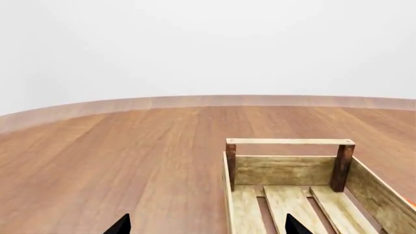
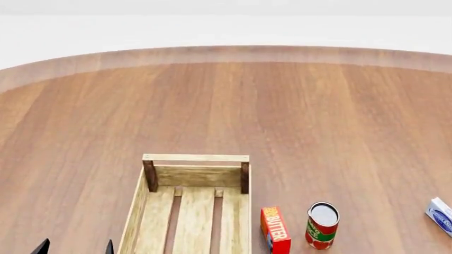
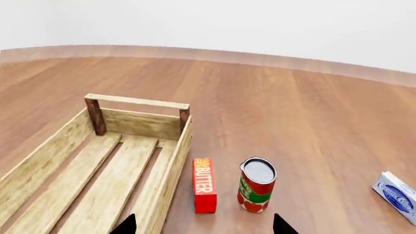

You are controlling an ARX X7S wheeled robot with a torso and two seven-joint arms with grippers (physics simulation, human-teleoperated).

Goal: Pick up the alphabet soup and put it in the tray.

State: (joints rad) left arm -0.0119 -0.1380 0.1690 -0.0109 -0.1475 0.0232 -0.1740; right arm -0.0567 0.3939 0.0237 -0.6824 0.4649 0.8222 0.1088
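Observation:
The alphabet soup is the red-and-green can right of the butter box, in view in the head and right wrist views. The tray (image 2: 196,157) is a light wooden slatted crate with dark corner posts, empty, at the near middle of the table. It also shows in the left wrist view (image 1: 289,141) and in the right wrist view (image 3: 136,101). My left gripper (image 2: 75,247) is open and empty, low at the tray's left side; its tips straddle the tray's left wall in the left wrist view (image 1: 208,226). My right gripper (image 3: 204,226) is open and empty, just short of the tray's right wall and the butter box.
A red butter box (image 2: 276,230) (image 3: 204,185) stands right of the tray. The small red-and-green can (image 2: 322,226) (image 3: 256,185) of alphabet soup stands beside it. A white-and-blue box (image 2: 441,214) (image 3: 396,195) lies at far right. The round wooden table's edge (image 2: 226,53) curves behind.

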